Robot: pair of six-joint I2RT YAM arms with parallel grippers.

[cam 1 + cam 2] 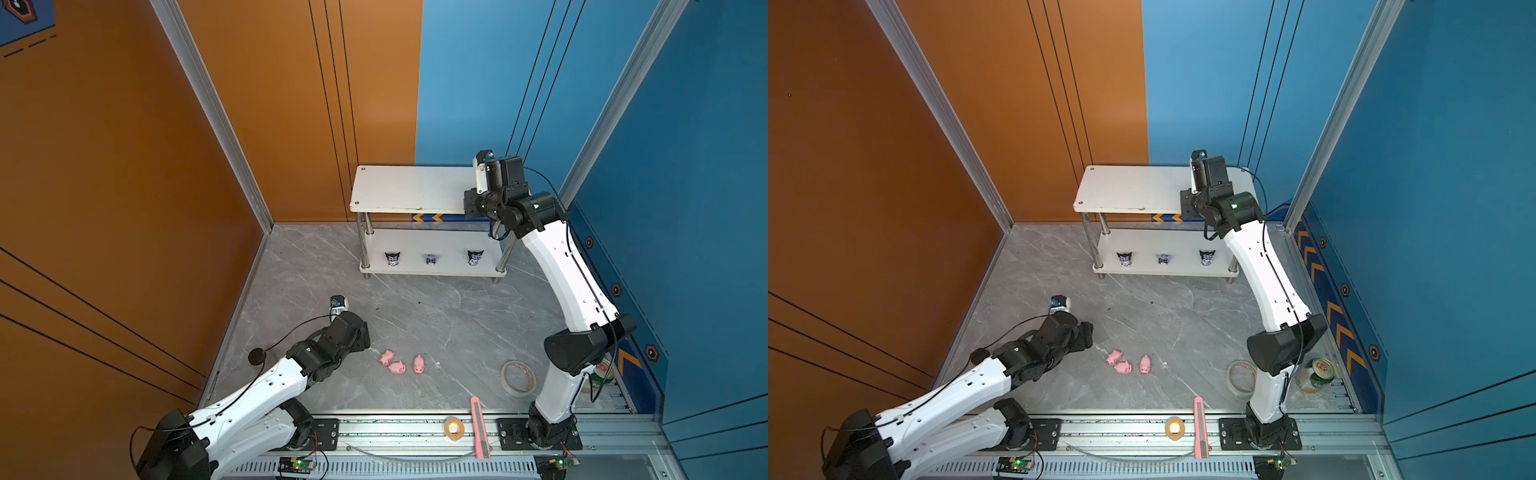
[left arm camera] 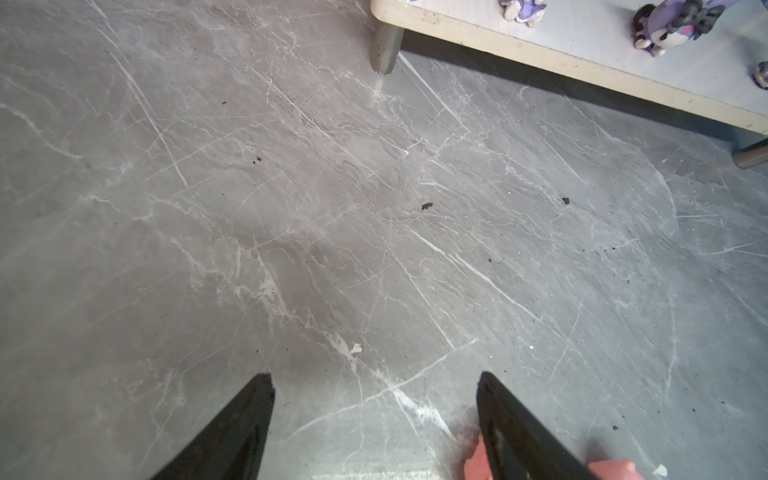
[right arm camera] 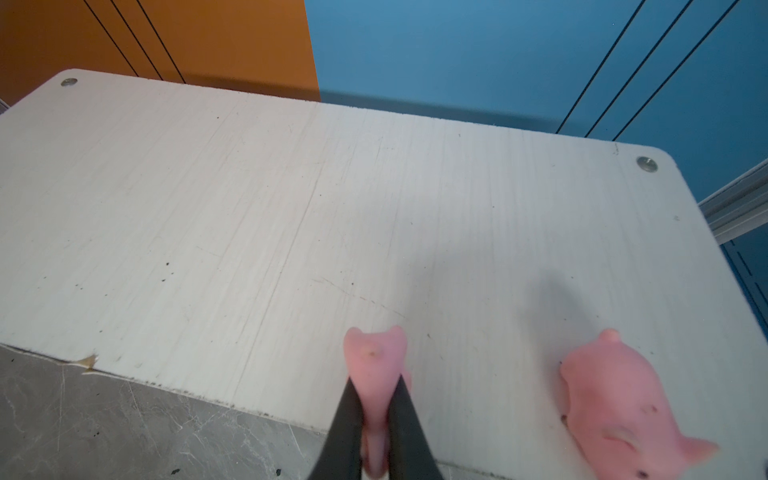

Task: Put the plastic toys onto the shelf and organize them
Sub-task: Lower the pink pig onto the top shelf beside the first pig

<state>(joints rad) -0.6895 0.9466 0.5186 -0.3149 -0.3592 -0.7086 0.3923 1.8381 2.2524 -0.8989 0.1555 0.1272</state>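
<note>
— Hovering with jaws wide apart, the left gripper (image 2: 376, 380) sits beside three loose pigs (image 1: 397, 367). Danger?
— Rightward, the right gripper (image 3: 376, 388) pinches one pig (image 3: 376, 353) over the top board of the shelf (image 3: 291, 208), near the front edge; released crooked, it could tumble off. A placed pig (image 3: 615, 399) crowds it; the tape roll (image 1: 517, 377) lies well clear.

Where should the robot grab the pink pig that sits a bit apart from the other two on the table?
Probably across its round middle, straight down from above. The lone pig has bare table on both sides, leaving room to close on it; its ears and snout look too small to pinch.
</note>
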